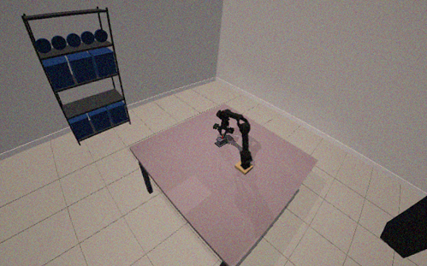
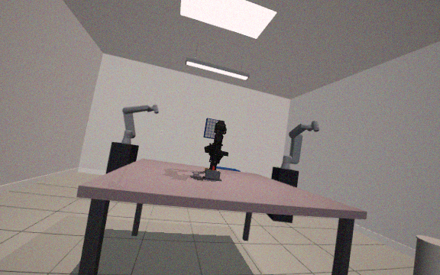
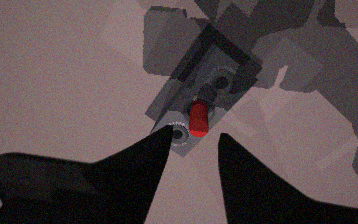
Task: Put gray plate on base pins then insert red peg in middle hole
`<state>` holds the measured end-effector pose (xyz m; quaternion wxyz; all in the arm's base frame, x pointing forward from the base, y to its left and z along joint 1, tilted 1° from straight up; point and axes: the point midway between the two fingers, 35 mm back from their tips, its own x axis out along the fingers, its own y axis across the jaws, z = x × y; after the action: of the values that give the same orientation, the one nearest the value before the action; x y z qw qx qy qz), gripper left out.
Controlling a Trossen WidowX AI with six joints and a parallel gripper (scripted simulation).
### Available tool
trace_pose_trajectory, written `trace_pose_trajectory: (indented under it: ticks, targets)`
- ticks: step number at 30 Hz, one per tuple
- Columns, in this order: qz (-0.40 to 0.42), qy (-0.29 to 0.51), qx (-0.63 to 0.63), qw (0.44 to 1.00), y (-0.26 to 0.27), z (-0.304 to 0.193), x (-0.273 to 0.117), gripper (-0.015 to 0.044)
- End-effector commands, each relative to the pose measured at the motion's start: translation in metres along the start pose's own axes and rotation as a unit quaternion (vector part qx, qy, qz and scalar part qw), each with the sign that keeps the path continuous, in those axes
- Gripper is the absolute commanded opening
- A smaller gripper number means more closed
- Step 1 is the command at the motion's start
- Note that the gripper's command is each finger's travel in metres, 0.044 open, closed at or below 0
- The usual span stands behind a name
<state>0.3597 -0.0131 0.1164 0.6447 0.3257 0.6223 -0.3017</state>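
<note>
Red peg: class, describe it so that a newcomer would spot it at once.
On the pink table, find the black arm. Below its jaws, a gray plate carries the red peg. It is the only red thing, standing up among gray neighbours.

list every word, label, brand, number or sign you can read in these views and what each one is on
No readable text in any view.
The blue bins on the shelf rack: no lettering can be made out.
The gridded blue-edged panel behind the arm: only a grid pattern shows, no legible characters.
The red peg: no marking visible.
</note>
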Motion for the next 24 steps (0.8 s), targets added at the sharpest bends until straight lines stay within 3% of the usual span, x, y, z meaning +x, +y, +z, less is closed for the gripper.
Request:
trace_pose_trajectory:
  ticks: [1, 24]
  targets:
    - [0.000, 0.000, 0.000, 1.000, 0.000, 0.000, 0.000, 0.0150]
    - [0.001, 0.002, 0.001, 1.000, -0.002, 0.001, -0.013, 0.0150]
